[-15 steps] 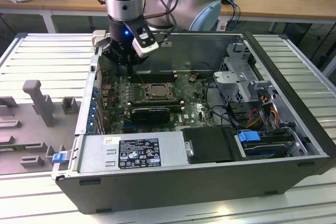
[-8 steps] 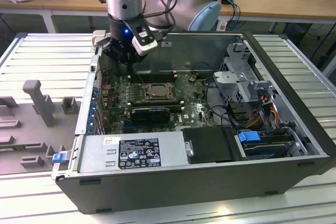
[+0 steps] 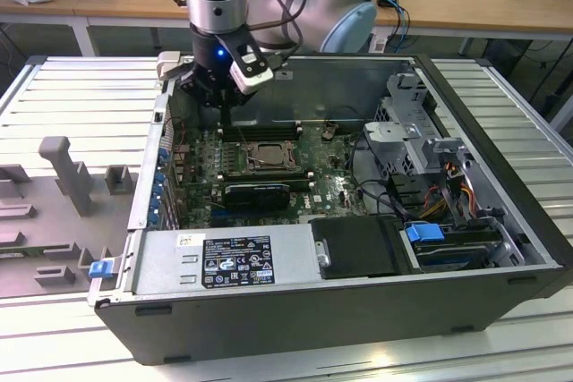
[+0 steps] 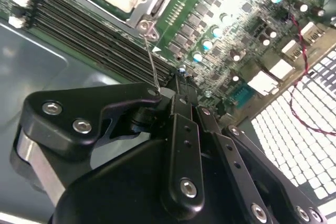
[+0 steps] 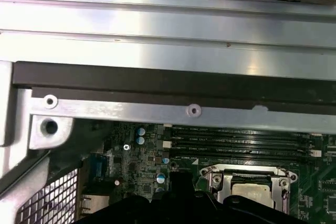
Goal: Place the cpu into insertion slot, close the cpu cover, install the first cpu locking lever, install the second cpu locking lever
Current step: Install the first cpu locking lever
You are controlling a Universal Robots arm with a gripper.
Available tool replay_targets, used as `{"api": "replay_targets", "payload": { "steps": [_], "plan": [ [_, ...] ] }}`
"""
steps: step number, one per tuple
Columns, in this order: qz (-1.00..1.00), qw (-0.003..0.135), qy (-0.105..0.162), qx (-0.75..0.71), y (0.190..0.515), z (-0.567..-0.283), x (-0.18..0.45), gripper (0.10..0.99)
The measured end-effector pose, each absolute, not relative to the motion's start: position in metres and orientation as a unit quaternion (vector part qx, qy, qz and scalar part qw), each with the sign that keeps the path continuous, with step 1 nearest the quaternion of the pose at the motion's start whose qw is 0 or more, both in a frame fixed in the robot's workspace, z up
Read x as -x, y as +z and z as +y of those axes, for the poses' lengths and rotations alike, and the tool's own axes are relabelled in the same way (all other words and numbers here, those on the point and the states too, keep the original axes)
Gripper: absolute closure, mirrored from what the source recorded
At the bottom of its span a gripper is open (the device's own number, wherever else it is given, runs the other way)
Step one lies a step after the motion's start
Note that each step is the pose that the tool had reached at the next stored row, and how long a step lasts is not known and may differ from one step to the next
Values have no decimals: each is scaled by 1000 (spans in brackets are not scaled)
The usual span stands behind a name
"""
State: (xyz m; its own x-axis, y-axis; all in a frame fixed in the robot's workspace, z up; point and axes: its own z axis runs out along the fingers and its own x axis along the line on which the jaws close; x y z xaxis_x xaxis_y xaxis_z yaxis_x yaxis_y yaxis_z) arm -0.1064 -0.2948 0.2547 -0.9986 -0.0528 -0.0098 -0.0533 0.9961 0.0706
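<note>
Exterior view: set high and well back, facing down at a slant into the open computer case (image 3: 358,310) on the desk (image 3: 81,96). Both wrist views: close above the motherboard (image 4: 210,19), facing opposite ways across the insertion slot (image 5: 252,187). Shared by all three: that slot and the memory slots (image 5: 241,140).
</note>
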Motion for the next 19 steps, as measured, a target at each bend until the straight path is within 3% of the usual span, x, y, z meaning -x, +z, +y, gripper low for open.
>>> {"api": "replay_targets", "payload": {
  "steps": [19],
  "plan": [
    [999, 4, 35, 26, 255, -295, 73, 980]
  ]
}}
